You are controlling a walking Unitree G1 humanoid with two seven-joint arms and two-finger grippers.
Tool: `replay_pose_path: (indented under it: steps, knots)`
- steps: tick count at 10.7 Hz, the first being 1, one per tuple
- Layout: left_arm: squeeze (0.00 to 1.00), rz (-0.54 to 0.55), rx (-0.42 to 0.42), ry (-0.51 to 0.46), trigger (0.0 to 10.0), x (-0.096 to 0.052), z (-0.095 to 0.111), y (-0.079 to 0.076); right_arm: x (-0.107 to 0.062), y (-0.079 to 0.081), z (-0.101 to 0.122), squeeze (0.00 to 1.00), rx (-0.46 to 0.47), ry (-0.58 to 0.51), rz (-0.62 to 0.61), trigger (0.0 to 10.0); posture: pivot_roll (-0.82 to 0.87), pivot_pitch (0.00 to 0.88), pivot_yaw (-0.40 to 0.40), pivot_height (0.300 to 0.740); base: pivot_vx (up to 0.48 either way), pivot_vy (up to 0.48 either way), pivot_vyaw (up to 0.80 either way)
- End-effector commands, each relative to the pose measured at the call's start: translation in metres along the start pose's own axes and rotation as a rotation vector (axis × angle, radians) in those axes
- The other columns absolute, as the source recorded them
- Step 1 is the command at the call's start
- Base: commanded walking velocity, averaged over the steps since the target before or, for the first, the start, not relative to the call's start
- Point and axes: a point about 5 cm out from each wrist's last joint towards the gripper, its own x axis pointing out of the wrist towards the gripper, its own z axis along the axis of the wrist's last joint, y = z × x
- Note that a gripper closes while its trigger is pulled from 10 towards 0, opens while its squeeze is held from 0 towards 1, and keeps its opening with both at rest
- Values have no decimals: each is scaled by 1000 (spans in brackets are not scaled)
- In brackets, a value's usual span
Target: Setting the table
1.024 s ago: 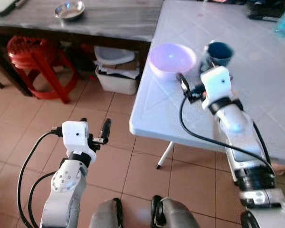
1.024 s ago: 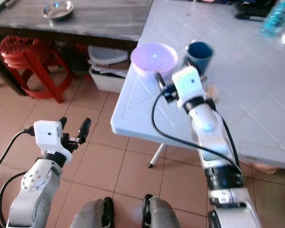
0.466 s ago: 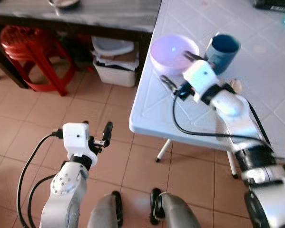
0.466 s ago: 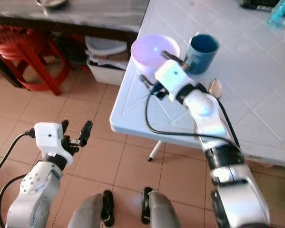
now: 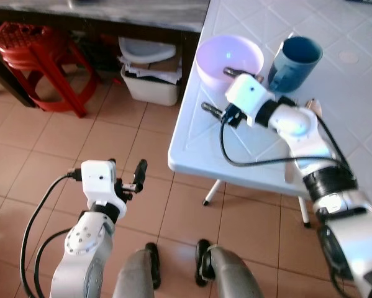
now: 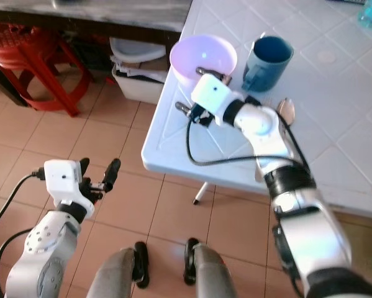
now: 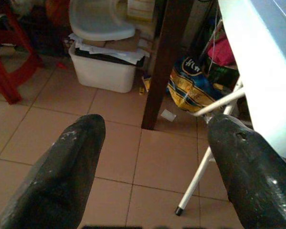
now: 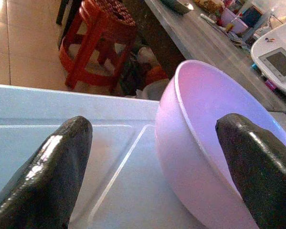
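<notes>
Right end effector (image 5: 218, 90) swung toward pink bowl (image 5: 229, 59), fingers now straddling its rim

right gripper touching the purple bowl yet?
Cannot tell. In the right wrist view the right gripper is open and straddles the purple bowl; one finger overlaps the rim, but neither contact nor a gap shows plainly.

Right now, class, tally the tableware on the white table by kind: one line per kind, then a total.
Bowls: 1, the purple bowl
Mugs: 1, the blue mug
Spoons: 1, the spoon lying beside the right arm, partly hidden
Forks: 1, the fork beside the spoon, partly hidden
Total: 4
</notes>
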Motion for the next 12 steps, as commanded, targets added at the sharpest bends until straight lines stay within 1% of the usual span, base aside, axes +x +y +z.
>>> replay_pose_path:
  steps: [1, 4, 5, 6, 8, 9, 10, 12]
  knots:
    - [0, 1, 5, 12, 10000, -2, 0, 1, 1, -5, 0, 0, -35, 18, 28, 10000, 2, 296, 15, 740, 0, 0, 0]
    - [0, -4, 6, 17, 10000, -2, -1, 1, 6, -16, -1, 0, -132, 69, 56, 10000, 1, 291, 14, 740, 0, 0, 0]
    - [0, -4, 6, 23, 10000, -1, -1, 0, 6, -18, -6, 0, -148, 113, 76, 10000, 1, 289, 13, 740, 0, 0, 0]
    - [0, -5, 7, 28, 10000, -1, -2, 0, 5, -16, -12, 0, -167, 151, 116, 0, 2, 290, 13, 740, 0, 0, 0]
    - [0, -12, 2, 36, 10000, -1, -3, 0, 6, -13, -11, 0, -241, 153, 173, 0, -2, 288, 12, 740, 0, 0, 0]
    - [0, -14, 0, 37, 10000, -1, -4, -1, 6, -15, -11, 0, -273, 160, 182, 0, -2, 288, 12, 740, 0, 0, 0]
    - [0, -15, -2, 37, 10000, -1, -4, -1, 5, -18, -11, 0, -283, 171, 176, 0, -2, 287, 9, 740, 0, 0, 0]
    - [0, -9, -3, 41, 10000, -1, -5, -1, 2, -19, -15, 0, -332, 193, 190, 0, 1, 284, 5, 740, 0, 0, 0]
